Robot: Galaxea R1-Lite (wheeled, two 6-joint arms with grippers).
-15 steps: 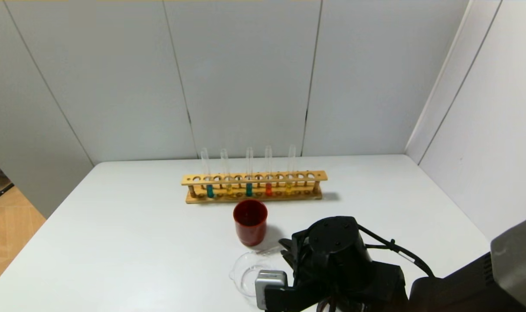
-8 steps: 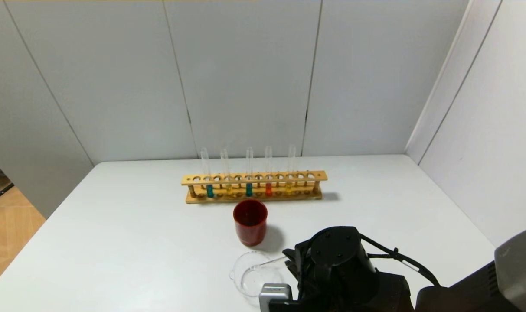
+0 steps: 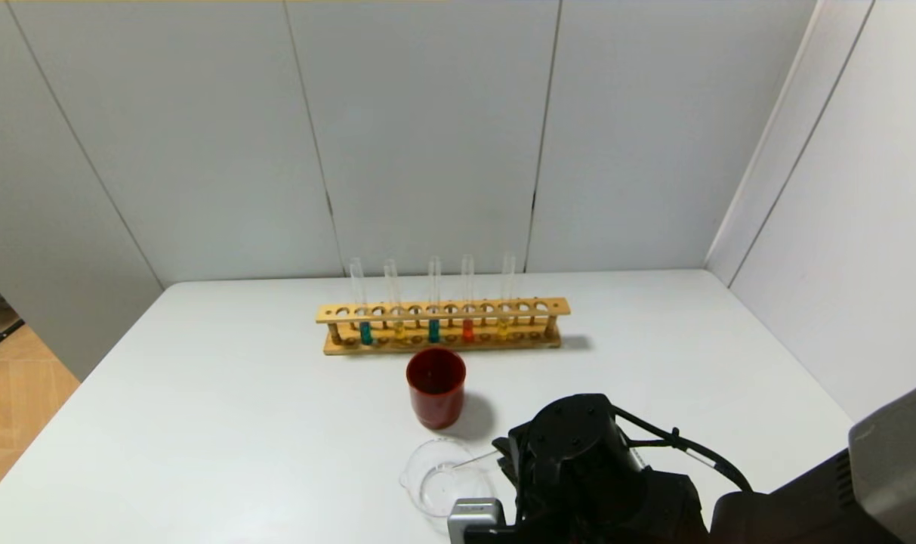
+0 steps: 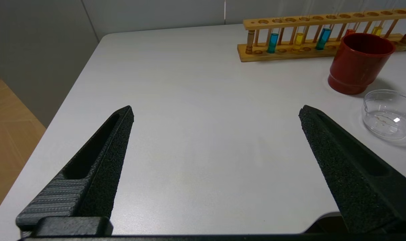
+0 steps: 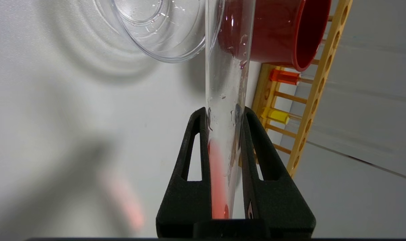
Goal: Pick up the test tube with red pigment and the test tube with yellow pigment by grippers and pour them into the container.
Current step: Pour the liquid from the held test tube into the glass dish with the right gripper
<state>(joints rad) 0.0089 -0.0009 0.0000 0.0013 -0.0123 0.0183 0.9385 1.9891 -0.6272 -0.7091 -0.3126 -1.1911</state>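
- Test tubes are well apart from the left pincer [image 4: 216,110], which hangs over the left part of the desk [image 3: 239,423]. Its 2 fingers are spread wide, with nothing between them.
- At the far side of the desk stands a long wooden rack [image 3: 442,308] with 5 tubes upright in it.
- From left to right, the tubes are a teal tube [image 3: 365,332], a test tube with yellow pigment [image 3: 399,330] and a second teal tube [image 3: 433,331]. After these come a red tube in the rack [image 3: 467,331] and another yellow tube [image 3: 503,327].
- A dark red cup [image 3: 436,387] stands just in front of the middle of the rack.
- The container [image 3: 427,483], a low clear glass dish with a lip, sits near the front edge, close to the cup but not touching it.
- The test tube with red pigment [image 5: 226,67] is held by the right pincer [image 5: 223,113], to the right of the container.
- The pincer's 2 fingers are squeezed tight on the tube, near its round end.
- The tube lies tipped over, and its open end reaches over the container's rim.
- A little red liquid sits in the round end, between the fingers, and drops cling to the glass.
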